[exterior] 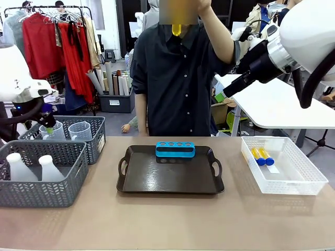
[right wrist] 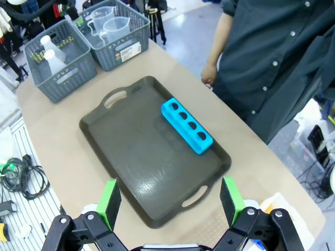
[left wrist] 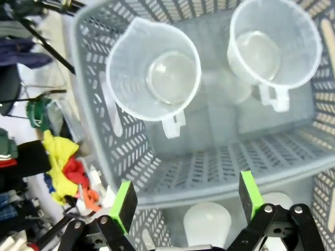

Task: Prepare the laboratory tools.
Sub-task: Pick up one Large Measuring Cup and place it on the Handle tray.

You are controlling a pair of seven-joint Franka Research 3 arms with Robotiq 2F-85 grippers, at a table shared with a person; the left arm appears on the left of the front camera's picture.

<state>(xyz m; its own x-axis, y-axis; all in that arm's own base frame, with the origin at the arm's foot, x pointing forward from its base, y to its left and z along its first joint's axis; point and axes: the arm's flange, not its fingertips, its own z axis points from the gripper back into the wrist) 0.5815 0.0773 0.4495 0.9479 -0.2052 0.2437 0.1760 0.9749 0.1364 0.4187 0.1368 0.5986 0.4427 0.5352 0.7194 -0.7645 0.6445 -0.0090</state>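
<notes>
Your left gripper [left wrist: 187, 200] is hanging released over a grey mesh basket [left wrist: 99, 136] holding two clear plastic jugs [left wrist: 153, 76], translucent white flasks [exterior: 51, 168] just beside. Your right gripper [right wrist: 170, 200] is gaping, empty, raised off to the right of the glossy dark tray [right wrist: 136, 172] carrying the blue four-holed rack [right wrist: 186, 126]; the person [exterior: 178, 83] is holding an amber tube [exterior: 177, 29] aloft.

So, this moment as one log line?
left gripper open above measuring jugs | right gripper open, raised | tube rack empty on tray | person holds tube up
</notes>
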